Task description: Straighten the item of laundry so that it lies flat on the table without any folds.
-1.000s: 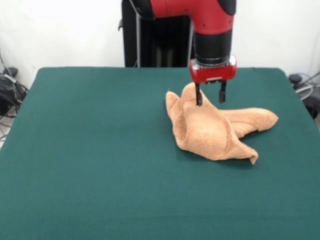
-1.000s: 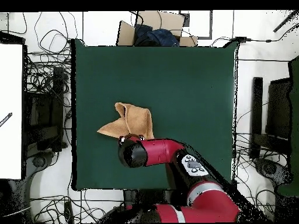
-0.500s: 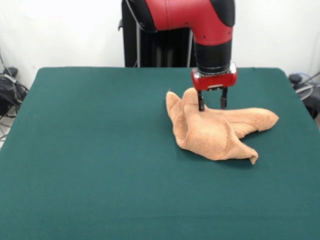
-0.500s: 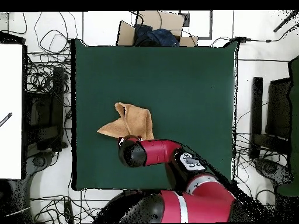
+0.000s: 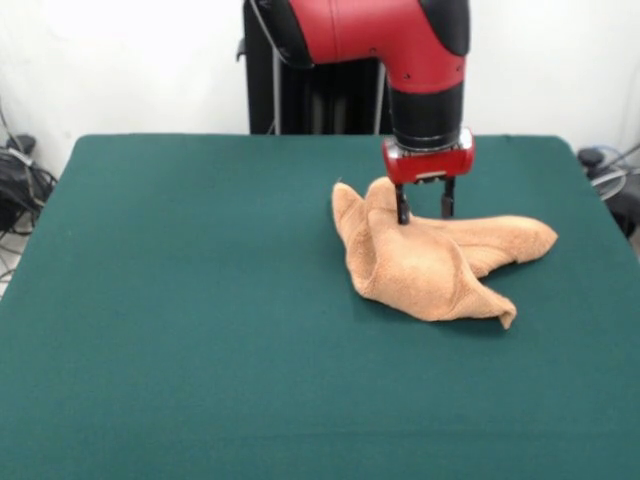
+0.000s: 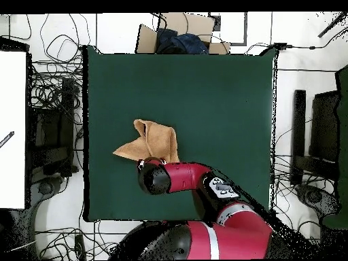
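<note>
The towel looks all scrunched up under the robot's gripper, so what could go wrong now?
The gripper is open, right at the towel's far, bunched-up edge. If it shuts there, it may pinch several layers together, so the folds stay. The towel has a raised ridge and a folded flap; pulling one way may just drag the whole pile across the table instead of spreading it. It might also catch only loose loops and slip off.

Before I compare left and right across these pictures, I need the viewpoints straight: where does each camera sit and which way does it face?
Front view: across the table, facing the pedestal; shows the arm descending, end effector open at the towel.
Overhead view: above, looking straight down, robot base at bottom; the arm covers the end effector.
Both share towel and table, turned half round.
</note>
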Robot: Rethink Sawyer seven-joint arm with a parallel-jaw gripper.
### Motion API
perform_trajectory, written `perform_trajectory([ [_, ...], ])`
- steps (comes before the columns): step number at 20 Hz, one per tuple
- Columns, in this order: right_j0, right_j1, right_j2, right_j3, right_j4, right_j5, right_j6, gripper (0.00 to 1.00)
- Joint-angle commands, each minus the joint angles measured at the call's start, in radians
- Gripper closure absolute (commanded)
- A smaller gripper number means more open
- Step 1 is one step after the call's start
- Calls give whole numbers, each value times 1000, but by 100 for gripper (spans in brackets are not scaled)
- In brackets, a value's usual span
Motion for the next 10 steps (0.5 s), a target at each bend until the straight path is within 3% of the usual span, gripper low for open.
perform_trajectory([
  [1,12,-10,7,-73,3,-23,115,0],
  [10,-15,-40,29,-70,-7,-64,115,0],
])
